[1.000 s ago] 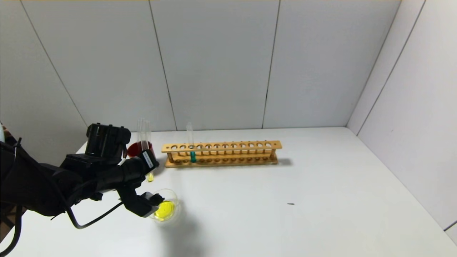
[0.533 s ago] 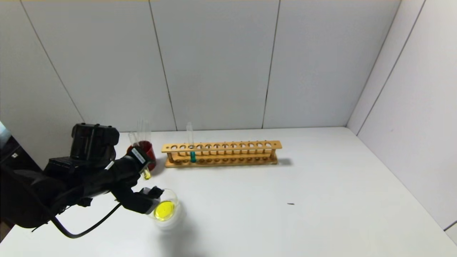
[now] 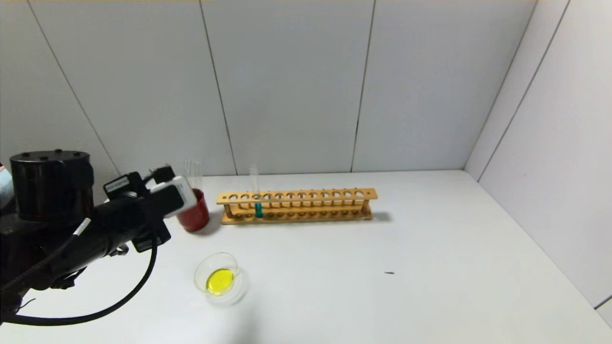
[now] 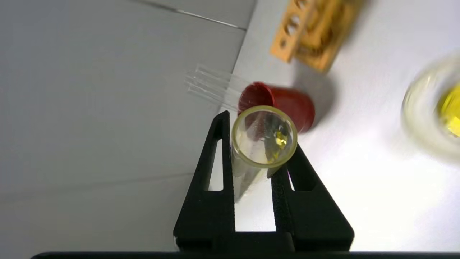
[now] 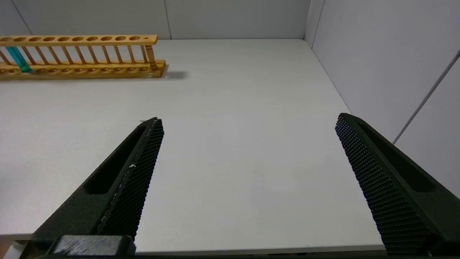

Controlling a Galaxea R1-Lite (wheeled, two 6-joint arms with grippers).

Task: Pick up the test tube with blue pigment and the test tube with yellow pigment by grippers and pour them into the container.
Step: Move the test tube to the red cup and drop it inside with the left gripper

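Note:
My left gripper [image 3: 174, 197] is raised at the table's left, just in front of the red cup, and is shut on the test tube with yellow pigment [image 4: 264, 138]. The wrist view looks into the tube's open mouth, with only a yellow trace inside. In the head view the gripper hides the tube. The container [image 3: 196, 276] stands in front of the gripper and to its right, with a yellow pool in it; it also shows in the left wrist view [image 4: 413, 108]. The test tube with blue pigment [image 3: 257, 204] stands upright in the wooden rack [image 3: 306, 195]. My right gripper [image 5: 248, 122] is open and empty.
A dark red cup [image 3: 197, 219] with colourless tubes [image 3: 192, 174] stands left of the rack, close behind my left gripper. The rack's other holes are empty. Walls close the table at the back and the right. A small dark speck [image 3: 389, 273] lies mid-right.
My left gripper has risen from over the container and swung back and left towards the red cup, turning the tube with it. The container still holds the yellow liquid.

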